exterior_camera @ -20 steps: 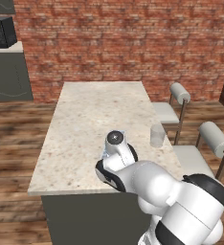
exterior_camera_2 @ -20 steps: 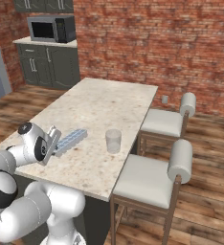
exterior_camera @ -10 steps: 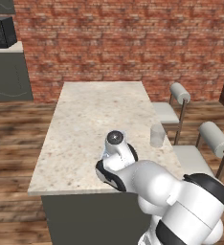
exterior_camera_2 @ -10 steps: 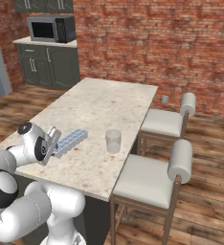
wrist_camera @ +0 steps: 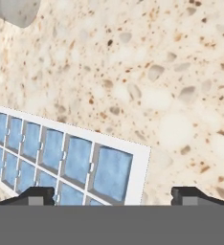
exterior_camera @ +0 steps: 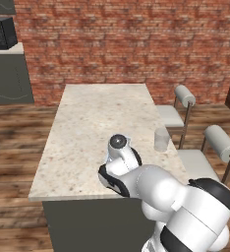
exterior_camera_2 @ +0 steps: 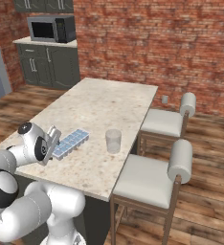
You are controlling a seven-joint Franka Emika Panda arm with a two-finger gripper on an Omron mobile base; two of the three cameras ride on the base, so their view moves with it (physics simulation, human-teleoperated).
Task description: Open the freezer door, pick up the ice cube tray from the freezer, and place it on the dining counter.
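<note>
We judge the task all but finished: on the dining desk point(exterior_camera_2: 118, 103), the ice cube tray point(exterior_camera_2: 71, 142) lies flat near its front edge. Our hand point(wrist_camera: 112, 196) stands wide open above it, gripping nothing; only pulling away remains.

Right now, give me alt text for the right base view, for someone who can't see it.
An ice tray lies flat on the counter near its front edge, with the open tool at the tray's near end. A glass stands right of the tray, and two stools line the counter's right side.
</note>
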